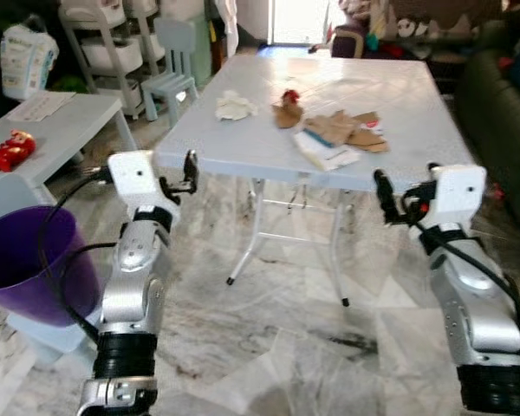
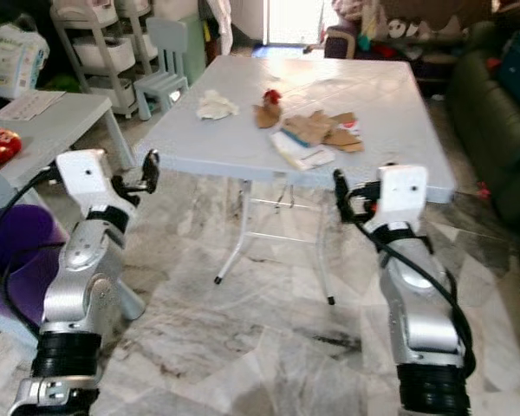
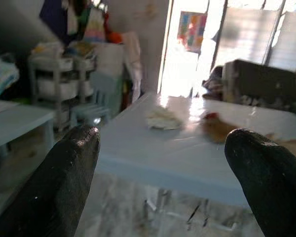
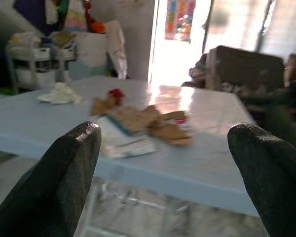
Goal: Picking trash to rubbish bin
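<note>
A pale blue folding counter (image 1: 243,147) stands straight ahead at twelve o'clock on a marbled floor (image 1: 286,347), with the trash spread across its middle: a crumpled white tissue (image 1: 235,106) at about eleven o'clock, a brown paper scrap with a red bit on top (image 1: 286,111) just beside it toward twelve, and a heap of torn cardboard pieces (image 1: 347,128) lying on a white wrapper (image 1: 326,152) at about one o'clock. Both arms are raised short of the counter's near edge, touching none of it. The left hand (image 1: 189,172) hovers at about ten o'clock near the counter's near left corner, its two black fingers (image 3: 69,177) spread wide with nothing between them. The right hand (image 1: 382,198) hovers at about two o'clock short of the near right edge, higher than the counter top, fingers (image 4: 64,177) likewise parted and empty. The purple rubbish bin (image 1: 35,260) stands on a small pale blue chair at nine o'clock, beside the left arm. Behind it a low white side table (image 1: 61,121) carries a red toy (image 1: 10,151) and a sheet of paper (image 1: 42,106). A small blue chair (image 1: 172,69) stands at eleven o'clock beyond the counter, and a dark sofa (image 1: 503,121) runs along three o'clock.
</note>
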